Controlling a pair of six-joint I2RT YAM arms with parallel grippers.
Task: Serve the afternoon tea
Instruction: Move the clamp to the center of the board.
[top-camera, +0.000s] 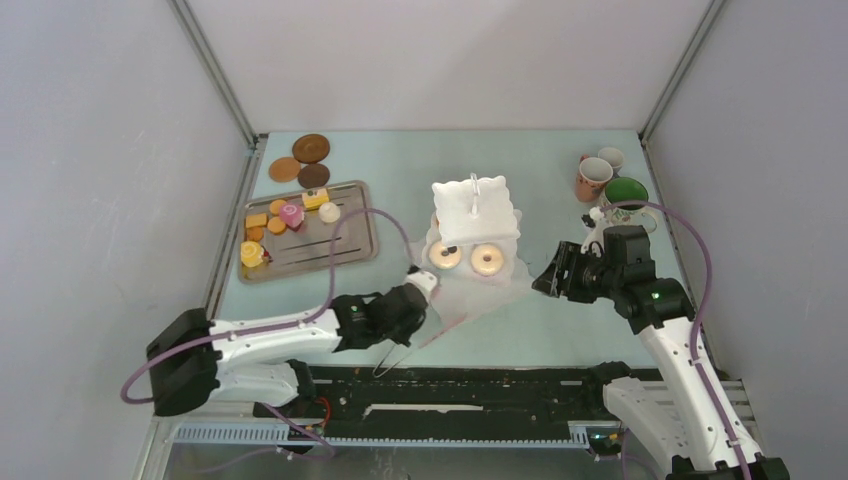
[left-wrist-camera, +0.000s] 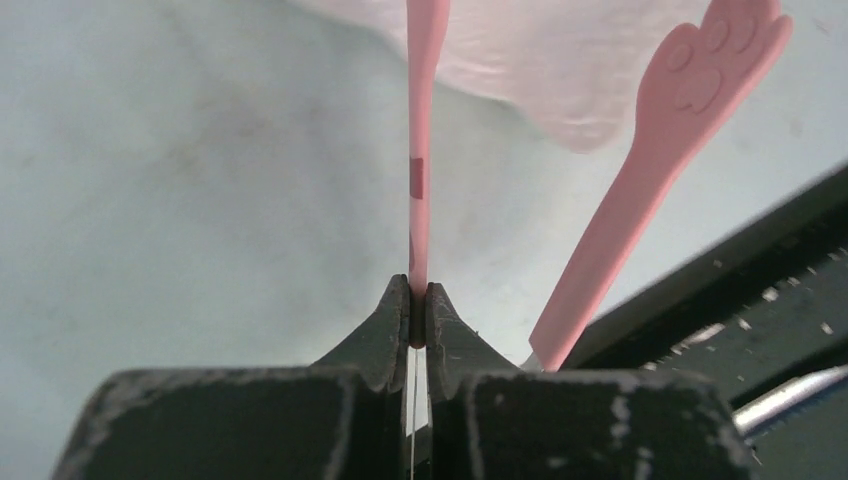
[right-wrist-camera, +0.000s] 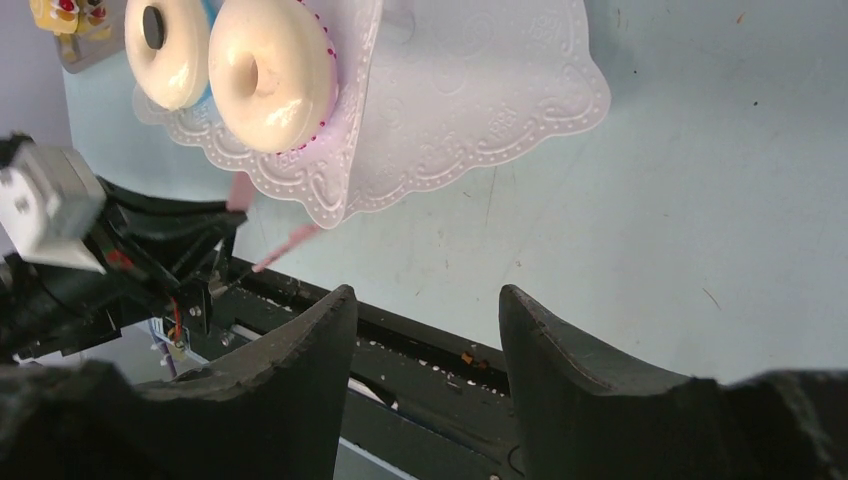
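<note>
Your pale green table (top-camera: 560, 170) carries the white tiered stand (top-camera: 474, 208) at its middle, two donuts (top-camera: 487, 260) on a lower tier. Your left end effector (left-wrist-camera: 418, 300) pinches the pink tongs (left-wrist-camera: 700, 75); your right end effector (right-wrist-camera: 425, 310) hangs spread beside the stand.

A pale blue-green table (top-camera: 400, 160) fills the middle. Plain grey-white panels close it in: a back wall (top-camera: 450, 60) at 12 o'clock, a left wall (top-camera: 100, 200) at 9 o'clock and a right wall (top-camera: 770, 150) at 3 o'clock. Metal posts (top-camera: 215, 70) rise at 11 and 1 o'clock. The light is soft and even.
</note>
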